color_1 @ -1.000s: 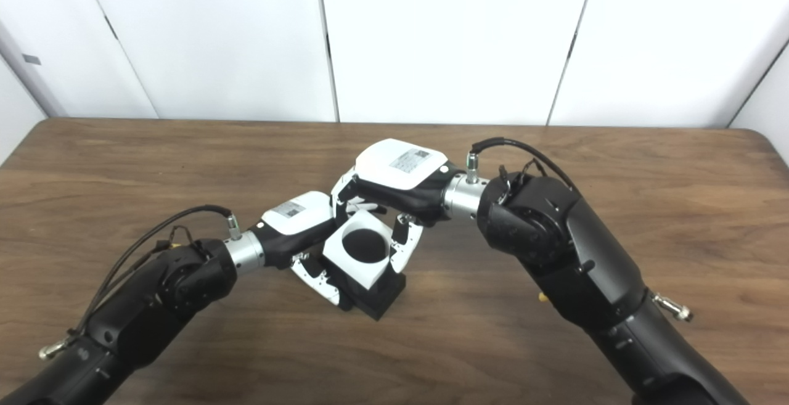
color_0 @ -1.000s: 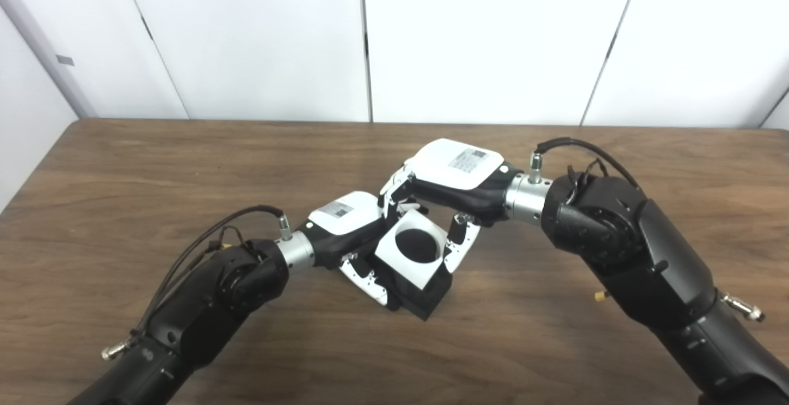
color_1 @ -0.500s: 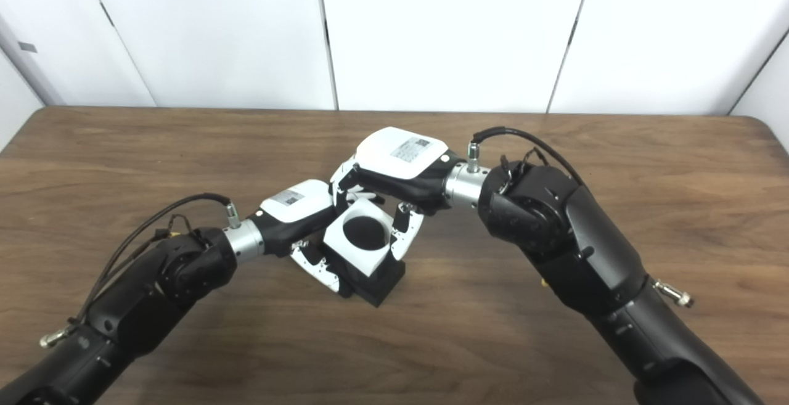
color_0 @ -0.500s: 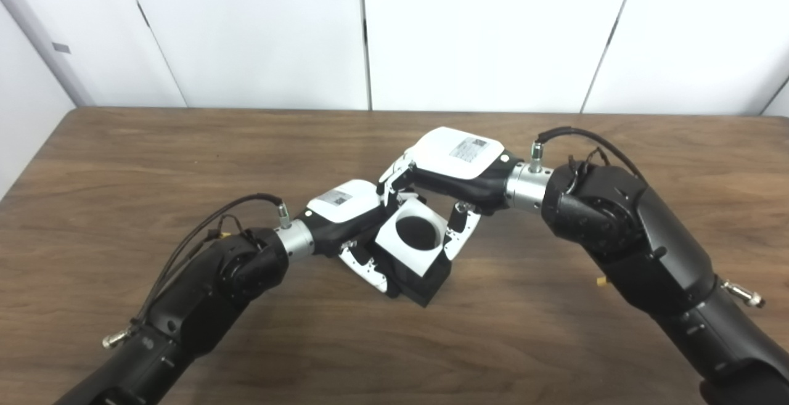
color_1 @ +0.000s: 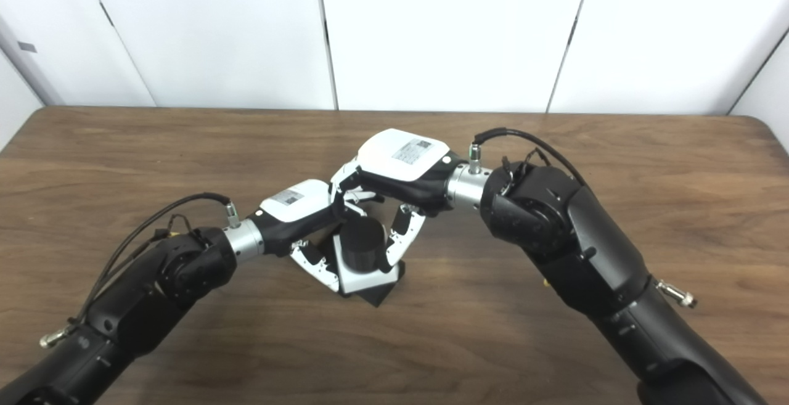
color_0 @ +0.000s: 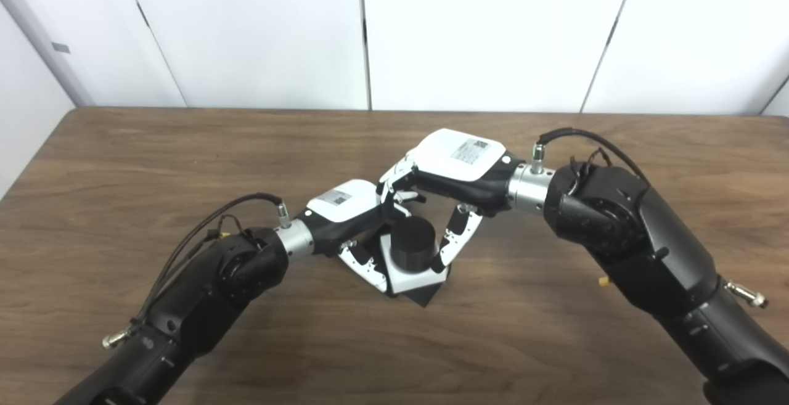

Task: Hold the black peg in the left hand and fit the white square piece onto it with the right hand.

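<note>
White square piece point(color_0: 412, 278) has dropped down the black peg point(color_0: 413, 243) vs 0.5s ago; left hand point(color_0: 345, 217) grips peg base; right hand point(color_0: 453, 167) fingers rest on the piece; labels unreadable.

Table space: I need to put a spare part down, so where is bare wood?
The table is bare along the far edge by the wall, and at the near edge between the two arms. The centre is crowded: left robot hand, right robot hand, black peg and white square piece.
</note>
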`<act>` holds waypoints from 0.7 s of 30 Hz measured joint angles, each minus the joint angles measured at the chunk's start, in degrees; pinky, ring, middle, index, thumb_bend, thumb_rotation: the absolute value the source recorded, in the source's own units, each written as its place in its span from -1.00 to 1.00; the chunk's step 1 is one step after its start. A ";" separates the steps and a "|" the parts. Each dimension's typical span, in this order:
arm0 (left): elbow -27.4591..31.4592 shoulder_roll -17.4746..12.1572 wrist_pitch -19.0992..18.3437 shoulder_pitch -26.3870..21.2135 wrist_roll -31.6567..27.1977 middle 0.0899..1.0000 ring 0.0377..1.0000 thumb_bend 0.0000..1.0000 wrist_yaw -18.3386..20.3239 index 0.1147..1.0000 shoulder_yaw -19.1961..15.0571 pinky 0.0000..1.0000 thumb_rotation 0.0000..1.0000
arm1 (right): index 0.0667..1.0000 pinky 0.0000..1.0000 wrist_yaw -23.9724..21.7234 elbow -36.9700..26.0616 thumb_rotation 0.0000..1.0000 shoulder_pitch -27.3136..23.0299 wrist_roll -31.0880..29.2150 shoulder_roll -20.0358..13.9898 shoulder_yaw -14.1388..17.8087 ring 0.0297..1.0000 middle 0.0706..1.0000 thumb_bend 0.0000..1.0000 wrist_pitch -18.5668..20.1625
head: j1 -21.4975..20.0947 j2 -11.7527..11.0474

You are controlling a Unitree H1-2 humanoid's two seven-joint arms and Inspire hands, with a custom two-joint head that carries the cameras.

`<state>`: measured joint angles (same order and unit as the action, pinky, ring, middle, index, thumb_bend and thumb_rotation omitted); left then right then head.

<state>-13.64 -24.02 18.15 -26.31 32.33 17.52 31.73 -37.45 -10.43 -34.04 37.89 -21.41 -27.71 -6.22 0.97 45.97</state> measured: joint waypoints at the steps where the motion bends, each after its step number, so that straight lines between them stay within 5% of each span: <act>1: 0.00 0.02 0.00 0.00 0.00 0.90 0.95 0.05 0.00 -0.15 -0.01 0.79 -0.86 | 0.27 0.69 0.00 0.00 -0.44 0.00 0.00 0.00 0.00 0.62 0.56 0.74 0.00 | 0.00 0.00; 17: 0.01 0.05 0.00 -0.02 0.00 0.89 0.95 0.05 0.03 -0.15 -0.02 0.79 -0.86 | 0.26 0.69 -0.42 -0.71 -0.52 0.08 -0.28 -0.28 0.46 0.63 0.56 0.67 1.32 | -0.18 -0.26; 21: -0.01 0.23 0.15 -0.11 0.02 0.89 0.95 0.05 0.04 -0.15 0.03 0.78 -0.86 | 0.21 0.52 -1.28 -0.76 -0.63 0.62 -0.93 -0.77 2.27 0.54 0.50 0.61 2.45 | -0.35 -0.35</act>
<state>-13.65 -23.79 18.30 -26.43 32.35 17.56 31.75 -38.72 -11.19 -33.42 36.96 -22.17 -25.45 -3.77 0.62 45.62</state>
